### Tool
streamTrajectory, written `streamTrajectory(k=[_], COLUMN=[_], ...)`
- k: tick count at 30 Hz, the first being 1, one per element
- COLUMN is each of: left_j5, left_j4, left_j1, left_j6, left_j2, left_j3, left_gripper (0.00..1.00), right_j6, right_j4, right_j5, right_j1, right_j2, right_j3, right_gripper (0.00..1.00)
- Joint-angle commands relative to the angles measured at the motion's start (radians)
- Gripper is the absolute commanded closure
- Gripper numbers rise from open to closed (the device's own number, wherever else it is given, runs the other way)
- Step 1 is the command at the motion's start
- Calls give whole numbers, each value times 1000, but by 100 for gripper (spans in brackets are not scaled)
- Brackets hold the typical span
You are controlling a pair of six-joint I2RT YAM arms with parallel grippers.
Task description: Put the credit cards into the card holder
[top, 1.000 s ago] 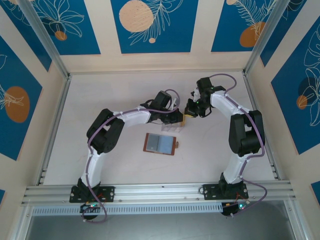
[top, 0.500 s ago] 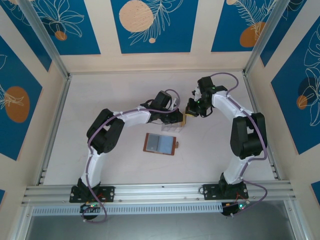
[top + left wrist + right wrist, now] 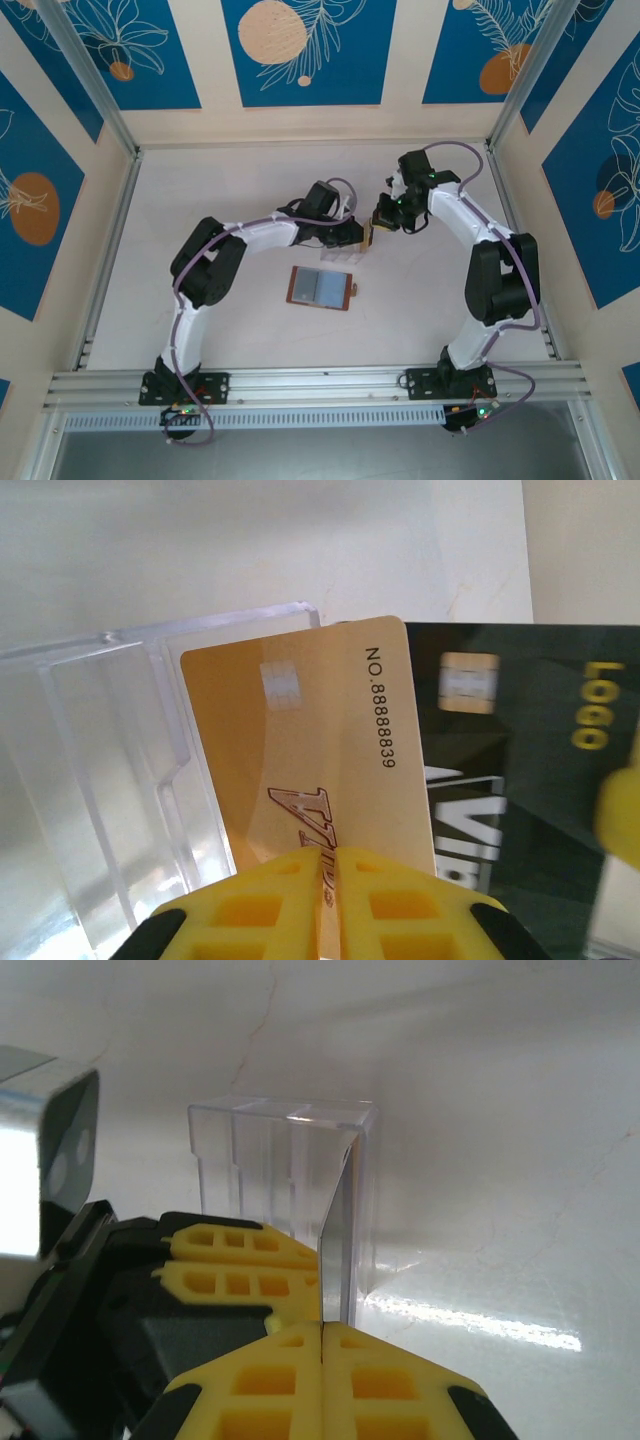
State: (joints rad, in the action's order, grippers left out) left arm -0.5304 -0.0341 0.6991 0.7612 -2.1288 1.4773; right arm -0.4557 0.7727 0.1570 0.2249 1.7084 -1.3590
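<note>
My left gripper [image 3: 330, 855] is shut on the lower edge of a gold credit card [image 3: 300, 740] that stands upright at the open end of a clear plastic box [image 3: 110, 780]. Right behind it stands a black credit card [image 3: 520, 760]. My right gripper [image 3: 321, 1330] is shut on that black card [image 3: 335, 1250], which shows edge-on there, with the left gripper's yellow fingers [image 3: 240, 1270] close on its left. In the top view both grippers [image 3: 352, 236] [image 3: 376, 226] meet over the box. The card holder [image 3: 322, 288] lies open and flat, grey-blue inside up, just in front of them.
The clear box [image 3: 340, 256] stands between the grippers and the card holder. Pale table [image 3: 220, 200] stretches around them. Aluminium rails [image 3: 300, 382] border the near edge and the sides, and patterned walls close in the back.
The right arm's elbow has swung out to the right and its gripper has edged slightly toward the back with the black card. The left arm has barely shifted.
</note>
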Motion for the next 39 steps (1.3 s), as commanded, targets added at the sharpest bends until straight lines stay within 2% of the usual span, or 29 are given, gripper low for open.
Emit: streamTrajectory(k=[1,9,14,17,19,22,26,32,39], left_j5=[-21,-88,-126,-99,-1,132,206,261,314], left_j4=[-8,36,106,2,-147,-287,-368,-349,-327], left_j1=[-37,-62,-85,-99,-99,-101,-101,-100,-99], left_j6=[24,52,83,0,-114,-226,-289,-310,-336], left_j2=[47,110,193,299,391,507,566,544,467], left_j3=[-35,-55,-127,-180,-228,-333,-431,-503,-512], left_gripper=[87,83,79,76,72,67,64,61,58], right_j6=[9,15,15,15,6,-24,-78,-208,-319], right_j4=[24,35,44,40,3,-79,-224,-573,-876], right_j5=[10,10,13,27,58,106,118,134,58], right_j1=[1,14,37,65,87,133,215,309,363], right_j2=[-62,-89,-125,-165,-210,-268,-317,-333,-277], right_j3=[8,1,-12,4,47,124,249,480,650], right_gripper=[100,100,100,100,100,100,100,100,100])
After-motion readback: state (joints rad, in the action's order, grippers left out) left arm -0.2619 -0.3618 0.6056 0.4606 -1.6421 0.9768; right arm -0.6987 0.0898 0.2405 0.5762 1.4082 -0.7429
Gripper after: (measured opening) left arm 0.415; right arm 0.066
